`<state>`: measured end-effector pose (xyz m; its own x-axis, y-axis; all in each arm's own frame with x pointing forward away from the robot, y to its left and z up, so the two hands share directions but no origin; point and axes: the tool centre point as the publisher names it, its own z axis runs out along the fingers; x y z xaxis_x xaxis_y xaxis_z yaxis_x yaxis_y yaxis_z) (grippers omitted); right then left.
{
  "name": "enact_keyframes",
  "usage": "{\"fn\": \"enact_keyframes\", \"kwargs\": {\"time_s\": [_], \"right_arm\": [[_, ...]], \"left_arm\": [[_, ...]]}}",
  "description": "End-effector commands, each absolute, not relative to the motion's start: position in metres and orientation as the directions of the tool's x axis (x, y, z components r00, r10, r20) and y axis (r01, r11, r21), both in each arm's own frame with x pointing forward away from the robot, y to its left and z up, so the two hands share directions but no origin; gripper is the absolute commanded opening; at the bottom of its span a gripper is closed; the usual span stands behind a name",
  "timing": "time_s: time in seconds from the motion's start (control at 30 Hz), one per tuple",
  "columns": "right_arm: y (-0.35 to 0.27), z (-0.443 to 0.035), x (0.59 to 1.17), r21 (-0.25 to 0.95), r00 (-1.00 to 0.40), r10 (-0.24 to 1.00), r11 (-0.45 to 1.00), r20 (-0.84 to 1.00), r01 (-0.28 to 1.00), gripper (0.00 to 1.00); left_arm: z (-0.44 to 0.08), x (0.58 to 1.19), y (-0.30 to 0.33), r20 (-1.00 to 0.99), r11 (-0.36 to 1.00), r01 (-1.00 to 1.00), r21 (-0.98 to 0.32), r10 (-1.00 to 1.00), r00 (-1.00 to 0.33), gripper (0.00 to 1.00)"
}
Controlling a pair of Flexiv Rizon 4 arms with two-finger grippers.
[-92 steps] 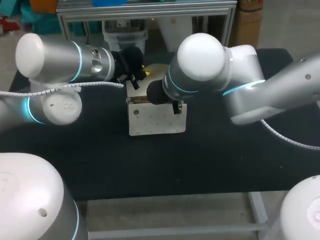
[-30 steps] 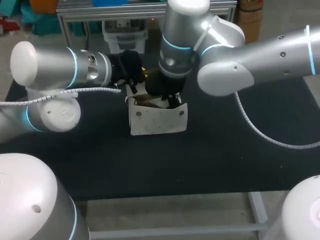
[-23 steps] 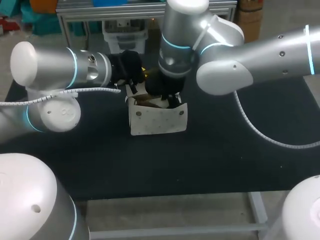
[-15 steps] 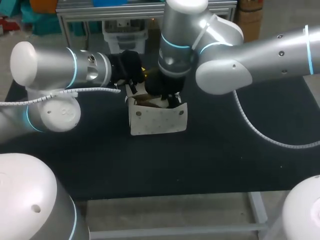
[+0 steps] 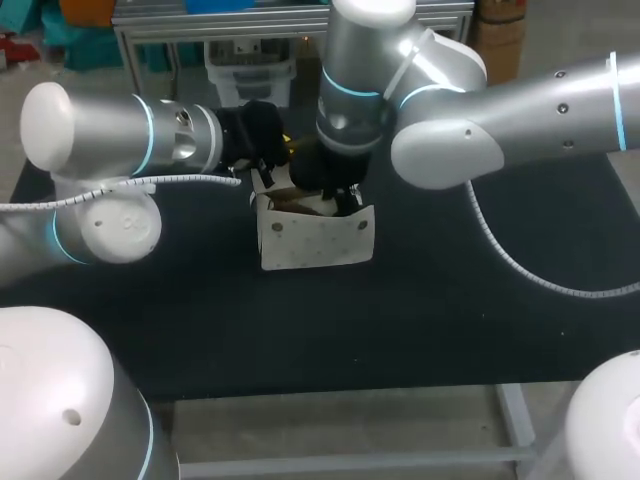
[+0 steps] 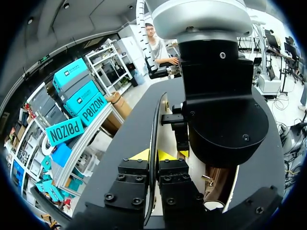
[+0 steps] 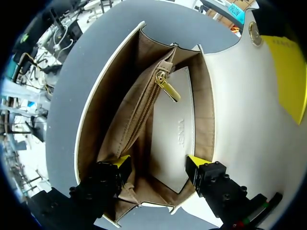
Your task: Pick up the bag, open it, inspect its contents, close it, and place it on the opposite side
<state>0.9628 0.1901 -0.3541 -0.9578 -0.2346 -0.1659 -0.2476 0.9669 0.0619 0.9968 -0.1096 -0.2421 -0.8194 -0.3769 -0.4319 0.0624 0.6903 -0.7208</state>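
Holds the white bag (image 5: 315, 240) upright mid-table (image 5: 450, 320), left gripper (image 6: 153, 154) clamped tight on its raised flap (image 7: 240, 105). Hangs the right gripper (image 7: 158, 165) over the open mouth, jaws spread wide and empty, above tan lining (image 7: 108, 120) and a gold zip pull (image 7: 168, 89).

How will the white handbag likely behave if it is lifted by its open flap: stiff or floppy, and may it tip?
The white handbag probably keeps its shape: its walls stand upright on the table. The flap, pinched by the left gripper, looks thin and may bend. Lifted there, off-centre, the body would likely swing or tilt.
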Motion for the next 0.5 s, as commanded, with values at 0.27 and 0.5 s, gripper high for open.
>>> {"fn": "enact_keyframes", "kwargs": {"time_s": [0.27, 0.5], "right_arm": [[0.1893, -0.3600, 0.9682, 0.060, -0.956, -0.233, 0.967, -0.177, -0.247, 0.77], [0.1889, -0.3572, 0.9684, 0.062, -0.952, -0.230, 0.967, -0.201, -0.246, 0.00]], "left_arm": [[-0.2416, 0.9963, -0.1094, -0.432, 0.688, 0.065, -0.723, -0.376, -0.820, 0.00], [-0.2420, 0.9969, -0.1098, -0.431, 0.689, 0.064, -0.721, -0.374, -0.822, 0.00]]}}
